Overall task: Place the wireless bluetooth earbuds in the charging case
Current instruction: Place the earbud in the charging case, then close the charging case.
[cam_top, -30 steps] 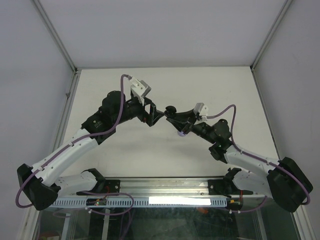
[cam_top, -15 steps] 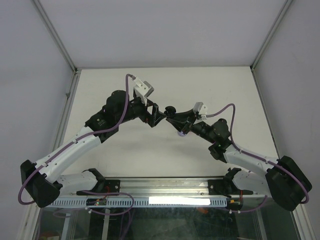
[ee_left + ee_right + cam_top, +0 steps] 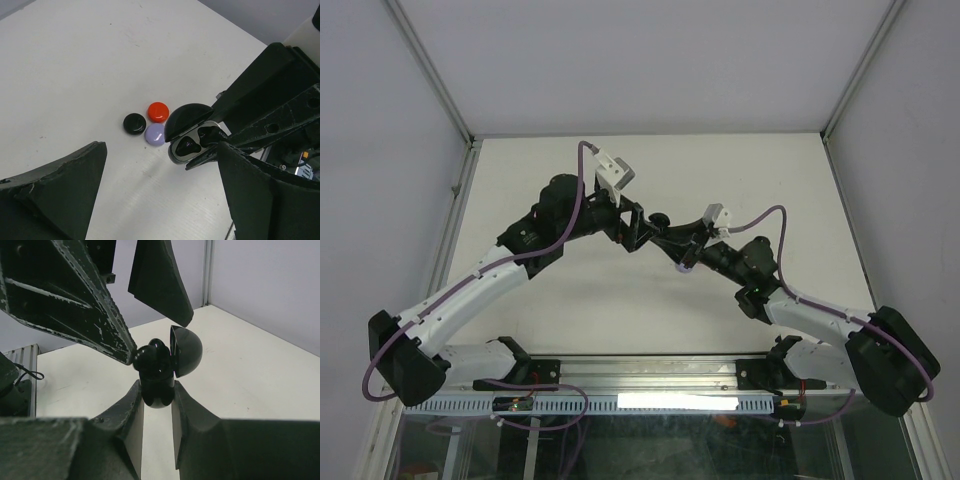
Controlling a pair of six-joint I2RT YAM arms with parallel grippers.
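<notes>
My right gripper (image 3: 157, 390) is shut on the black charging case (image 3: 157, 382) and holds it upright above the table, with the domed lid (image 3: 186, 351) swung open. A black earbud (image 3: 187, 145) lies in one socket. A second earbud (image 3: 207, 133) sits in the other, partly hidden by a right finger. In the right wrist view an earbud (image 3: 150, 357) bulges from the case's top. My left gripper (image 3: 161, 150) is open just over the case (image 3: 192, 135), and one of its fingers (image 3: 75, 295) ends right at that earbud. From above, both grippers (image 3: 638, 235) (image 3: 672, 242) meet mid-table.
Three round discs lie together on the white table (image 3: 75, 60) beside the case: a black disc (image 3: 134, 123), an orange disc (image 3: 158, 112) and a lilac disc (image 3: 155, 134). The lilac disc (image 3: 685, 266) shows under the right gripper from above. Metal frame rails border the table.
The left arm has pushed its gripper further right, up against the right gripper and the case, and its jaws have widened. The right gripper has barely moved.
</notes>
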